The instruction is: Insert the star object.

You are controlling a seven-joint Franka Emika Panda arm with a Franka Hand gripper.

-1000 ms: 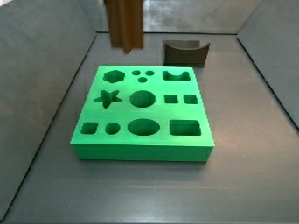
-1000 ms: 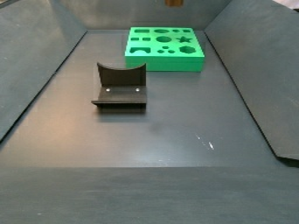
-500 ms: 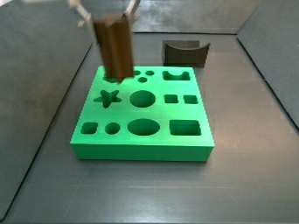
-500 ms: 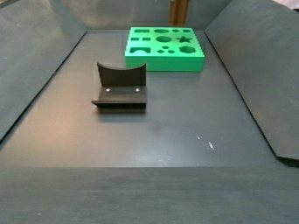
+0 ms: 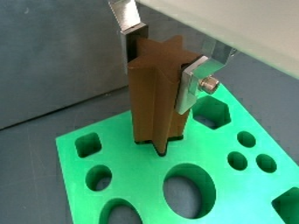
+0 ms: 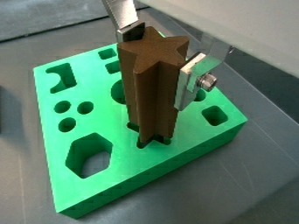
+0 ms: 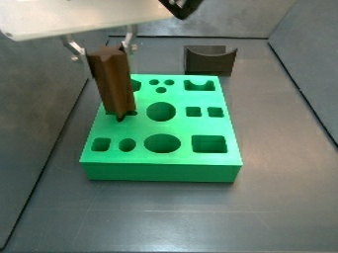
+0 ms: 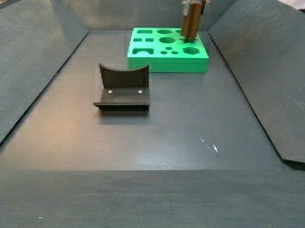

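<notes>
**A:** so where's the star object (image 7: 111, 83) relative to the tool (image 5: 163, 61)?

**B:** clamped between its plates, hanging straight down, long axis vertical. Its lower end meets the green block (image 7: 164, 131) at the left side, right where a star hole would sit. Can't tell how deep it's gone.

**A:** and the peg itself?

**B:** tall, brown, ridged sides, star-shaped top face in both wrist views. The points need to line up with the hole, I'd guess.

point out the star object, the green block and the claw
star object (image 5: 155, 96), a wrist view, middle of its brown ridged side
green block (image 7: 218, 163), a side view, bare top near its front corner
claw (image 6: 162, 54), a wrist view, midway between its fingertips, shut on the star object
</notes>
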